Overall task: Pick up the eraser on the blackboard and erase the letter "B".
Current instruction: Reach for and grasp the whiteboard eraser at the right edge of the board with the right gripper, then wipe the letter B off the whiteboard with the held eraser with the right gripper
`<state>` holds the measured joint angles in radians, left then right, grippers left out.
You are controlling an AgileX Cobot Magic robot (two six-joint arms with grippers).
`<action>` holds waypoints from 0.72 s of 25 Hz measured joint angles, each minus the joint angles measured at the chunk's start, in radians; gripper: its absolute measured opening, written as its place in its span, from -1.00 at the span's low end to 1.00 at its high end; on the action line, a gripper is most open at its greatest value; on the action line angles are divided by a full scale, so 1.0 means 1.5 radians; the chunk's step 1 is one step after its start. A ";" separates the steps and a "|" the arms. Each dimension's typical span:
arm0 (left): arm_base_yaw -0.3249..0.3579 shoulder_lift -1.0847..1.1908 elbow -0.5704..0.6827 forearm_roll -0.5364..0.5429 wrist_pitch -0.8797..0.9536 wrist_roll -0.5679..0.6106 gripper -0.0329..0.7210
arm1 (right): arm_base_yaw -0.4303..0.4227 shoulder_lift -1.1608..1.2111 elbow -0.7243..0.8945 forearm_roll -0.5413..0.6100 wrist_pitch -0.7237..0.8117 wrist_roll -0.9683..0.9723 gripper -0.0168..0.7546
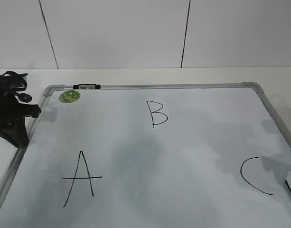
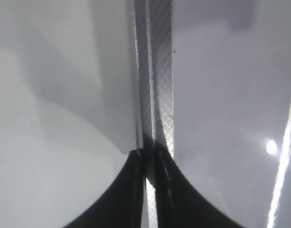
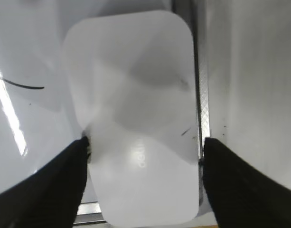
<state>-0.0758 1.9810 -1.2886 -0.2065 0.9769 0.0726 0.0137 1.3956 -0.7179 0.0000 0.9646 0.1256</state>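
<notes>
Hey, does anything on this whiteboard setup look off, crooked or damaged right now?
Nothing looks damaged or spilled. The blackboard lies flat, with grey smudging across its surface. The letter "B" is intact. The eraser sits slightly askew against the frame, between the right gripper fingers.

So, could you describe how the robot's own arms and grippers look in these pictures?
The left arm is matt black, with looped black cables on top and an angular body. The left gripper has black jaws that widen in a curve toward the camera. The right gripper has the same plain black jaws. No markings or labels show on either.
</notes>
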 joint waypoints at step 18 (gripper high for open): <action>0.000 0.000 0.000 0.000 0.000 0.000 -0.86 | 0.000 0.048 -0.001 0.000 -0.025 -0.031 0.76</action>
<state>-0.0758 1.9810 -1.2886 -0.2065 0.9769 0.0726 0.0137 1.4681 -0.7196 0.0000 0.9270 0.0787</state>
